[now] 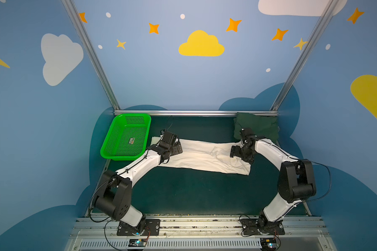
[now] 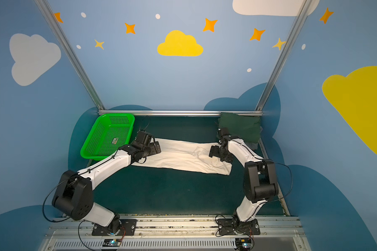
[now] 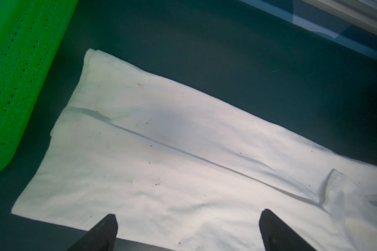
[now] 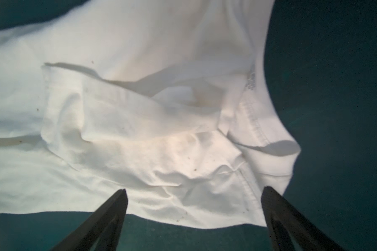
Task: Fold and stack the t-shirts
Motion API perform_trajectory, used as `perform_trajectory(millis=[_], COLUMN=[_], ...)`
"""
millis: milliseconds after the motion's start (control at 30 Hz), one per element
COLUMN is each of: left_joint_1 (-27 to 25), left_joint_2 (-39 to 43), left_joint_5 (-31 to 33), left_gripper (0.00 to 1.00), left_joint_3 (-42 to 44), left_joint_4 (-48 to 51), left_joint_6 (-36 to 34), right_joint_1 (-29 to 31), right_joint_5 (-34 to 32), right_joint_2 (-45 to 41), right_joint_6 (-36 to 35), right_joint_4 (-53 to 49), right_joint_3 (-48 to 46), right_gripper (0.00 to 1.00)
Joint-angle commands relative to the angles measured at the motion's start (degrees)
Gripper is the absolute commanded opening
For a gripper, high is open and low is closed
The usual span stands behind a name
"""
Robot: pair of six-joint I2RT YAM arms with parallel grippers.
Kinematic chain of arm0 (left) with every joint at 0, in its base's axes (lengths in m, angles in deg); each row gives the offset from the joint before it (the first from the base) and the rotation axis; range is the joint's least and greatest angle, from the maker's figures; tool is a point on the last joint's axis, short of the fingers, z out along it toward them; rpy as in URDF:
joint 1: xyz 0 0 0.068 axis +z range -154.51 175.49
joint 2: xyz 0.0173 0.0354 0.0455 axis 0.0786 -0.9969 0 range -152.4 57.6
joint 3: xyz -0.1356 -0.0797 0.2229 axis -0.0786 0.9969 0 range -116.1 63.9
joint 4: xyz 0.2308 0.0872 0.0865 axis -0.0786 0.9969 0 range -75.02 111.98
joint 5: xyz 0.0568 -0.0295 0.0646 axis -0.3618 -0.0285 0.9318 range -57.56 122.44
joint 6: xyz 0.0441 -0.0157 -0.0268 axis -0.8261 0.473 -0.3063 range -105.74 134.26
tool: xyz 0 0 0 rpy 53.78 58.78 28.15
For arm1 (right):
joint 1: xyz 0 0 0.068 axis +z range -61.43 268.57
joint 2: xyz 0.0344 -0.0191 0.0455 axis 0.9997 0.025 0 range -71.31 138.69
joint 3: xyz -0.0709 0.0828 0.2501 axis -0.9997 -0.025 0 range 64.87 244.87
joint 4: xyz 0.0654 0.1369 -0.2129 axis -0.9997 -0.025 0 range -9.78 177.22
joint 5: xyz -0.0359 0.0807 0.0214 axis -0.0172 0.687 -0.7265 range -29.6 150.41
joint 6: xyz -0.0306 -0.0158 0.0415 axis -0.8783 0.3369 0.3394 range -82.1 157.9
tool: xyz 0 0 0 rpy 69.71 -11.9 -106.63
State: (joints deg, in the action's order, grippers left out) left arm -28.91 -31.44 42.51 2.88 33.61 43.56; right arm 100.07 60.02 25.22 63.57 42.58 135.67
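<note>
Base rail (image 1: 196, 223) nearest. Basket (image 1: 126, 137) far left, sticker unreadable. Left fingers (image 3: 102, 232) wide apart, empty, above left end of cream tee (image 1: 200, 156), a long folded strip on the surface (image 1: 183, 191). Right fingers (image 4: 111, 217) wide, empty, above collar end; neck print illegible. Cloth soft, light, limp: likely pinch end corners. Dark green tee (image 1: 259, 126) folded, far right.

the cream tee (image 3: 183, 152) is soft matt cloth with specks; the green basket (image 1: 126, 139) is glossy perforated plastic.

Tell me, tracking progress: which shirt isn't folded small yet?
The cream shirt, a long flat strip; the dark green shirt lies folded at the back.
</note>
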Motion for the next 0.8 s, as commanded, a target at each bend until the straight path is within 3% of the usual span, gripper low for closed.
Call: perform_trajectory(millis=[0, 367, 567, 767], left_joint_1=[0.0, -0.3, -0.2, -0.4], left_joint_2=[-2.7, -10.0, -12.7, -13.5], left_joint_5=[-0.7, -2.2, -2.7, -3.1], left_gripper=[1.0, 1.0, 1.0, 1.0], left_joint_3=[-1.0, -6.6, -9.0, -9.9], left_joint_4=[-0.4, 1.1, 2.1, 2.4], left_joint_6=[-0.1, -0.8, -1.0, -0.8], right_joint_1=[-3.1, -12.4, -14.2, -14.8], right_joint_5=[0.7, 9.6, 12.3, 14.5], right_joint_2=[-2.9, -5.7, -4.2, -1.3], right_joint_6=[-1.3, -0.8, -0.9, -0.9], right_joint_4=[-1.3, 4.1, 6.4, 7.8], right_joint_3=[-1.0, -8.3, -8.5, -7.4], right_gripper=[0.94, 0.9, 0.73, 0.65])
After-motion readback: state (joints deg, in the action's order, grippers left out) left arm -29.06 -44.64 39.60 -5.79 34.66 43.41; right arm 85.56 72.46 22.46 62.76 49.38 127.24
